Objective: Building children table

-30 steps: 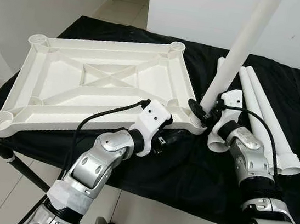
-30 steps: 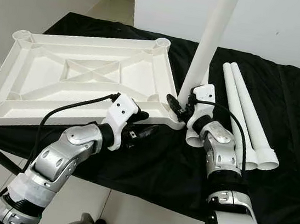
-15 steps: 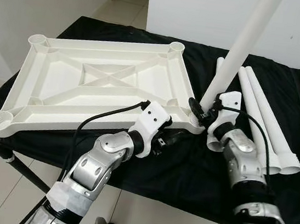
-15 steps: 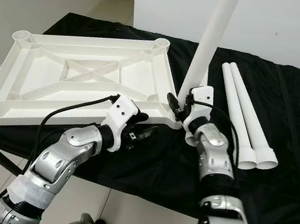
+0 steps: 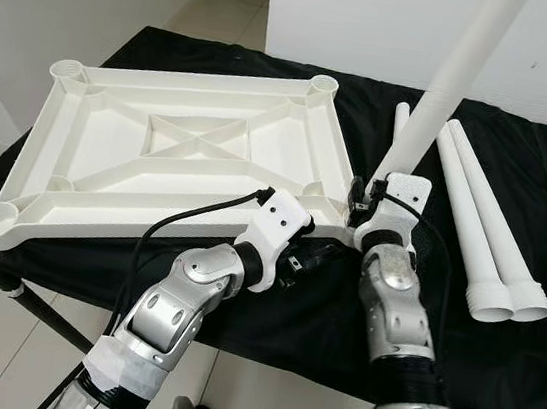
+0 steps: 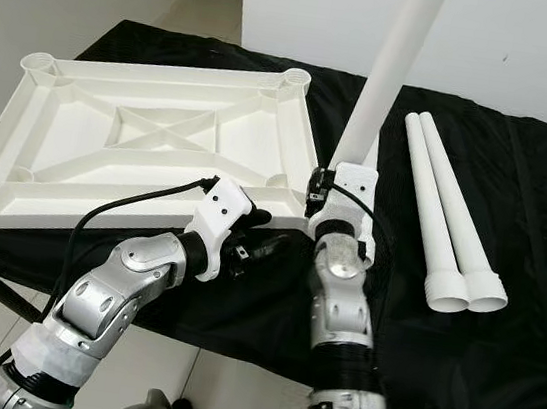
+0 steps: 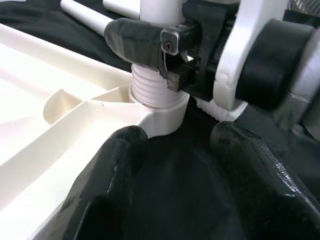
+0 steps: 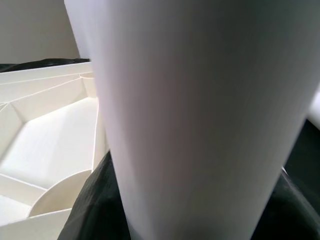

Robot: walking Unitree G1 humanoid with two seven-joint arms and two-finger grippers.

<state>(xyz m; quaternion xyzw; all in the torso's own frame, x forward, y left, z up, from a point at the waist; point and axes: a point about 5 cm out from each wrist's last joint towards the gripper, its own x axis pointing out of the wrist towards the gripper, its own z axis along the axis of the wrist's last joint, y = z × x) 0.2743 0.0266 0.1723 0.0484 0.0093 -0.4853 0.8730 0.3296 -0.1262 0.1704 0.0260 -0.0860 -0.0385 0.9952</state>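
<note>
The white plastic tabletop (image 5: 178, 86) lies upside down on black cloth. My right gripper (image 5: 363, 198) is shut on a white table leg (image 5: 452, 77), which stands nearly upright and leans slightly right. Its threaded end (image 7: 150, 90) sits in the tabletop's near right corner socket (image 7: 160, 112). My left gripper (image 7: 177, 135) is open just in front of that corner, low over the cloth, with nothing between its fingers. In the right wrist view the leg (image 8: 200, 125) is very close, with the tabletop (image 8: 50, 130) behind it.
Two spare white legs (image 5: 483, 222) lie side by side on the cloth to the right, and another leg (image 5: 401, 115) lies behind the held one. The black cloth (image 5: 496, 355) hangs over the front edge of the stand. White walls and tiled floor surround it.
My right forearm has swung left, under its gripper, and the held leg has tipped a little more to the right above the corner socket. The left gripper has hardly moved.
</note>
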